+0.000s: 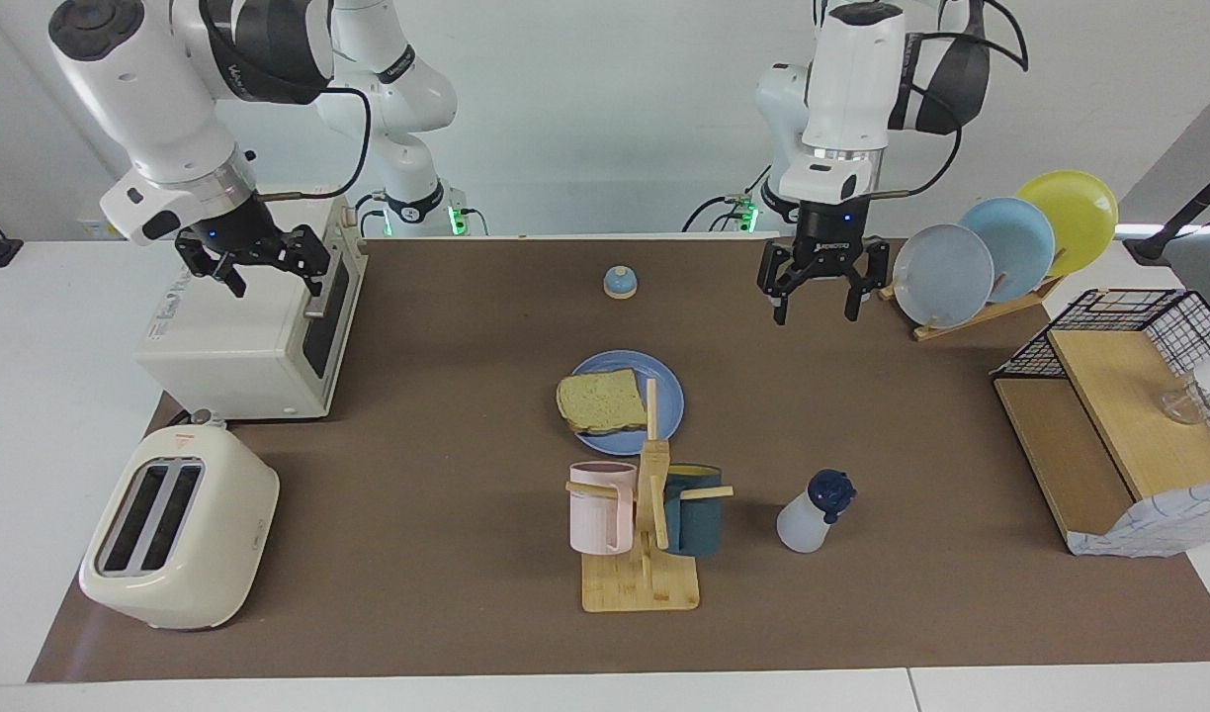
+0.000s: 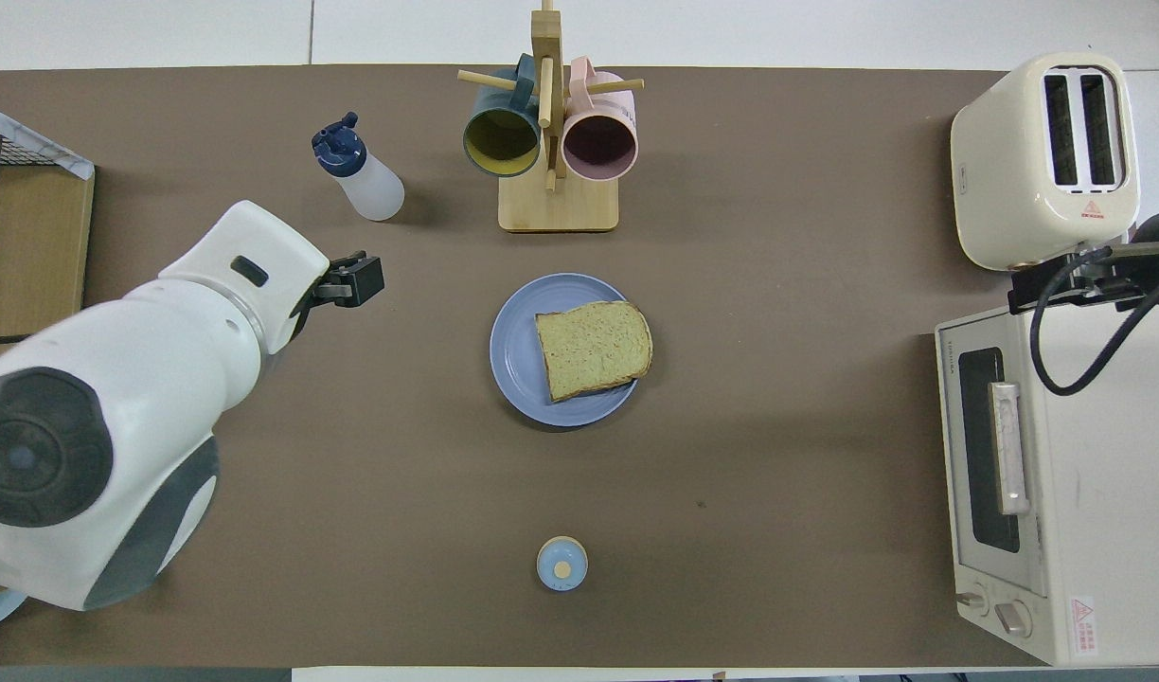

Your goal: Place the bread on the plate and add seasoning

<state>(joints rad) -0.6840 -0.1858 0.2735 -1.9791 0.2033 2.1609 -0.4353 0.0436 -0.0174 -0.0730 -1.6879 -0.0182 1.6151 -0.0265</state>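
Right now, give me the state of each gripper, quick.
Left gripper: open, empty, raised over the table beside the plate rack.
Right gripper: open, empty, over the toaster oven, waiting.

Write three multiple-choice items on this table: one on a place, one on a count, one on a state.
1. Where is the square tan bread slice?
A. on the round blue plate
B. in the cream toaster
C. on the bare mat

2. How many mugs hang on the wooden mug tree?
A. one
B. two
C. three

3. The white seasoning bottle with navy cap is:
A. held by the left gripper
B. lying on the plate
C. standing free

Key: 1 A, the slice rests on the plate. 2 B, one pink, one teal. 3 C, the open left gripper hangs apart from it.
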